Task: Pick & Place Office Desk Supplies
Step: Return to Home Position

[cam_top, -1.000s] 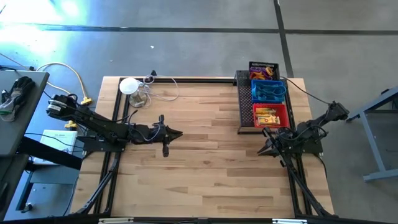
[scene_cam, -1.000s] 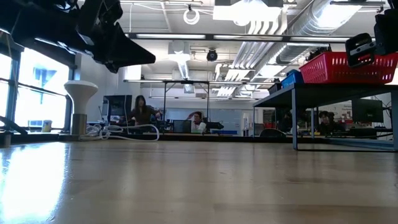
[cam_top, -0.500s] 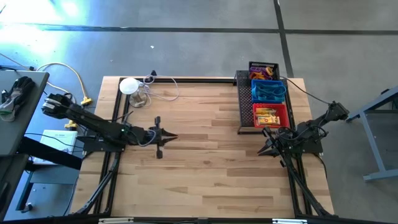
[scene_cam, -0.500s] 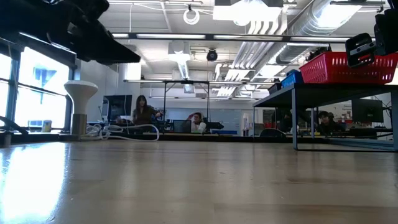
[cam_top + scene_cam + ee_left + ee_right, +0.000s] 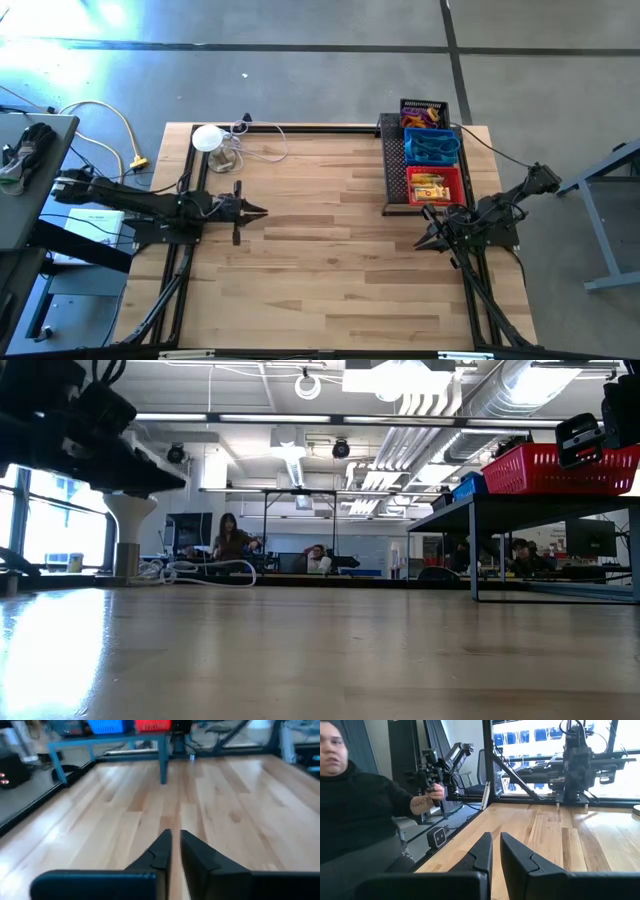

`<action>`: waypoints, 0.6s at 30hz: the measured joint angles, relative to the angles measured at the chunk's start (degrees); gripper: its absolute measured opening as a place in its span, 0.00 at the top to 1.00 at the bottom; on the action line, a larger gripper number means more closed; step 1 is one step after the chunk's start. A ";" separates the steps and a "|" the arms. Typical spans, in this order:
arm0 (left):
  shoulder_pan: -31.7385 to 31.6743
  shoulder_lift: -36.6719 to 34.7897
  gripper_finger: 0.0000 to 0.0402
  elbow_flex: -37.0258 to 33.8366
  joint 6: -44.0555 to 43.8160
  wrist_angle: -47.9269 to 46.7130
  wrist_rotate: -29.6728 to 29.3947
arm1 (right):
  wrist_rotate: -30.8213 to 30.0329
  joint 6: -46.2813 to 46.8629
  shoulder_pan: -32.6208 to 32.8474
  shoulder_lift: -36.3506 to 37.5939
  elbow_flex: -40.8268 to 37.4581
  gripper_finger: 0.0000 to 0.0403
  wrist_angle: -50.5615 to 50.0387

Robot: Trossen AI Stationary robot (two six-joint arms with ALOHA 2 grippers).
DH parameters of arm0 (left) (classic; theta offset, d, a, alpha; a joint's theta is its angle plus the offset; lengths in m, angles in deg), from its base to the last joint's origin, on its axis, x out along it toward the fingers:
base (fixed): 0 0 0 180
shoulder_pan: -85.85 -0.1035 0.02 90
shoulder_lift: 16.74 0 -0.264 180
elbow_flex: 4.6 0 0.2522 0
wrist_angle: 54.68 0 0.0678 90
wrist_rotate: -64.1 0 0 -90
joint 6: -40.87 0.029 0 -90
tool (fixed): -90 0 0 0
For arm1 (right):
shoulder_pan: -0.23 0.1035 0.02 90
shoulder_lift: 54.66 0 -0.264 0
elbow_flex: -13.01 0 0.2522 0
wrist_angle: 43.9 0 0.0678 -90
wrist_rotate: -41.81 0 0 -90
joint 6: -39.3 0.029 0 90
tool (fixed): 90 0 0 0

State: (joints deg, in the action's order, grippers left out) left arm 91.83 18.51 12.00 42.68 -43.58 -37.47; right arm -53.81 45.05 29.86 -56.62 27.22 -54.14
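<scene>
Red basket (image 5: 435,186) sits far right. Right tool (image 5: 422,243) hovers just beside it, left tool (image 5: 262,211) over tabletop (image 5: 330,270) left side. Both pinched closed, holding nothing.

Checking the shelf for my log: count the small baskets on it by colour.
red basket: 1
blue basket: 1
black basket: 1
Total: 3

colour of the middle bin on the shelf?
Blue; the middle bin shows best in the high view.
</scene>
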 joint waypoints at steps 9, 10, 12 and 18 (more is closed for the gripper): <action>-2.49 -1.16 0.93 -2.09 5.67 0.03 9.79 | 0.00 0.02 0.00 0.00 0.00 0.94 0.01; -2.49 -1.19 0.93 -2.10 6.59 -0.25 9.84 | 0.00 0.00 0.00 0.00 0.00 0.94 0.03; -2.49 -1.14 0.93 -2.14 7.34 -1.43 9.83 | 0.00 0.02 0.00 0.00 0.00 0.94 0.02; -2.49 -1.15 0.93 -2.26 3.38 -1.84 10.82 | 0.00 0.02 0.00 0.00 0.00 0.94 0.02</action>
State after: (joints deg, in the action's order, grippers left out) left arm 89.34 17.37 9.74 46.06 -45.42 -26.65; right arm -53.81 45.08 29.86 -56.62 27.22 -54.11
